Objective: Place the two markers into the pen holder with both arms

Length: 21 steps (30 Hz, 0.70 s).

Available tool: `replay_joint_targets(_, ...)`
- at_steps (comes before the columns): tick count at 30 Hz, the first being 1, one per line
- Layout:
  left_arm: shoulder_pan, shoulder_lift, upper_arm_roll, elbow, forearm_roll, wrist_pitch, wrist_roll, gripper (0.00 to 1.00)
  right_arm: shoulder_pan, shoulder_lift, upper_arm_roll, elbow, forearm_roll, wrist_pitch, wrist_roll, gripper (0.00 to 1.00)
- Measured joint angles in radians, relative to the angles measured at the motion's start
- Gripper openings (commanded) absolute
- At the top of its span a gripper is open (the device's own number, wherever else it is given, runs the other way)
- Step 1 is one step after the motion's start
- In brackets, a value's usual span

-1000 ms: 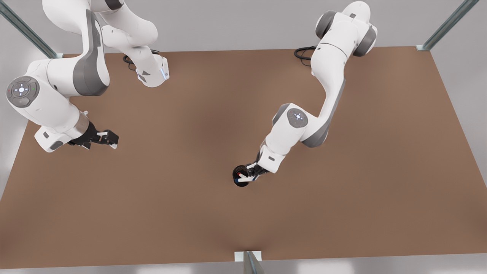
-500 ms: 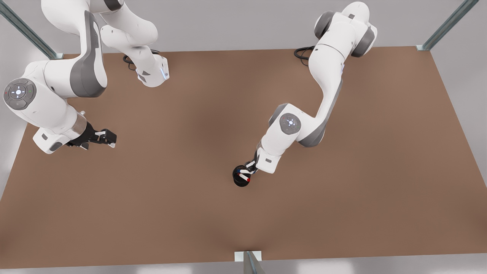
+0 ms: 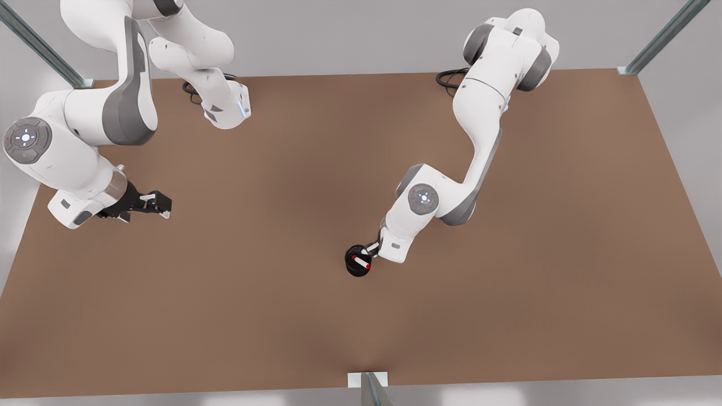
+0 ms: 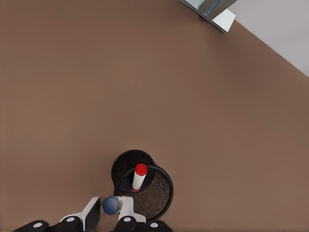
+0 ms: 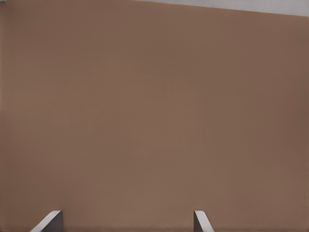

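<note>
The black pen holder stands on the brown table, near the middle front. A red-capped marker leans inside it, also seen as the red marker in the holder from the left wrist view. My left gripper hovers at the holder's rim, shut on the blue-capped marker, which points almost straight down at the cup. Far off at the front view's left, my right gripper waits open above bare table, its fingertips wide apart.
The brown table stretches wide around the holder. A metal post with a white foot stands at the front edge, and the same post appears in the left wrist view. Both arm bases and black cables sit at the back edge.
The left arm's wrist has swung up over the holder, bringing the blue marker more upright. The right arm drew back slightly towards the front view's left.
</note>
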State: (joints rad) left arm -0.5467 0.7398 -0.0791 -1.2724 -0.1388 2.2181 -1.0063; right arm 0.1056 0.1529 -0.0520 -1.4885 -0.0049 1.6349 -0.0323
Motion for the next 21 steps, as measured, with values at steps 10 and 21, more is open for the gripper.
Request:
replay_joint_targets(10,0.238,-0.14,0.005,0.014,0.029,-0.242,0.143,1.0,0.001,0.0,0.001,0.0,-0.002,-0.001,-0.01,1.0)
replay_joint_targets(21,0.467,-0.52,-0.004,-0.02,0.143,-0.672,0.48,1.0,0.0,0.001,0.001,0.0,-0.003,-0.001,-0.016,1.0)
